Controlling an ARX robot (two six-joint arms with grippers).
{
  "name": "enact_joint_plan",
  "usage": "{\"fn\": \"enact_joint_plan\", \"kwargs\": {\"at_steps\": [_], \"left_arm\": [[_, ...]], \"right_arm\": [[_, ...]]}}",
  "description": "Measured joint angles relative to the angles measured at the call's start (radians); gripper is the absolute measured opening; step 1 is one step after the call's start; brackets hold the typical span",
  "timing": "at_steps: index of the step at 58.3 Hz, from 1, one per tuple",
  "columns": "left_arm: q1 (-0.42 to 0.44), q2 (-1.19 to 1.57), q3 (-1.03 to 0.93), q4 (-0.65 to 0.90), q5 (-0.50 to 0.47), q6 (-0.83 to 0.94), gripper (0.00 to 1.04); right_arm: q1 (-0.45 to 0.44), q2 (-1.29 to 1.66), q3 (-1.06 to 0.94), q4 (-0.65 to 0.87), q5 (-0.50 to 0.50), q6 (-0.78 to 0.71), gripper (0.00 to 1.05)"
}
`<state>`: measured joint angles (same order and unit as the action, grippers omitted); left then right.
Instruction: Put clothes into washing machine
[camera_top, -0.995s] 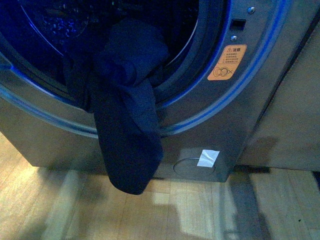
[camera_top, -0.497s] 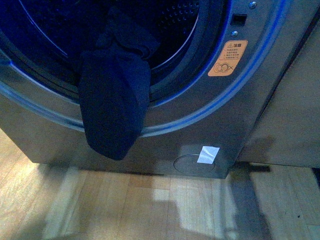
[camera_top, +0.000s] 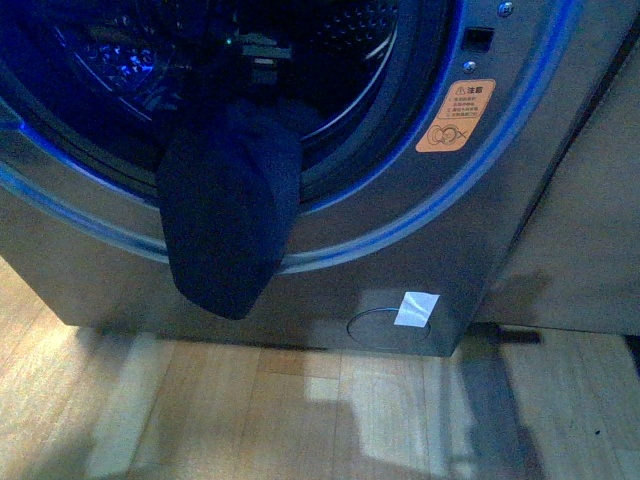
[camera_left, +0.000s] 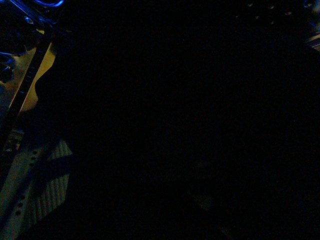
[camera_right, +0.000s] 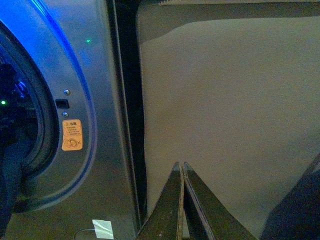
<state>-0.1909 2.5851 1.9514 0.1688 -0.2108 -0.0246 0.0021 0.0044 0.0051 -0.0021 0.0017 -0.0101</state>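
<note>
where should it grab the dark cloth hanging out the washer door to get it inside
Probably the rounded lower end of the limp dark navy-blue garment, which droops over the door rim of the grey metallic front-loading washing machine. Come from the front and below, pinching the hanging fold, then lift it into the drum.

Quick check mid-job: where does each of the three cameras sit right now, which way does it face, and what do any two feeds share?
Front: on the body, looking down at the washing machine porthole, with the clothes draped over its rim; a dark arm part shows inside the drum.
Left wrist: nearly black, showing just a ribbed claw finger and some drum holes.
Right wrist: beside the machine, facing its front and a beige panel; the right claw shows, fingers together.
Shared: front and right wrist both show the orange sticker and white tape.
</note>
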Motion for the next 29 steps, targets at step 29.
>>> {"fn": "enact_joint_plan", "kwargs": {"at_steps": [29], "left_arm": [[-0.034,-0.437,-0.604,0.249,0.108,-0.022,0.98]], "right_arm": [[0.000,0.000,0.000,0.000,0.000,0.000,0.02]]}}
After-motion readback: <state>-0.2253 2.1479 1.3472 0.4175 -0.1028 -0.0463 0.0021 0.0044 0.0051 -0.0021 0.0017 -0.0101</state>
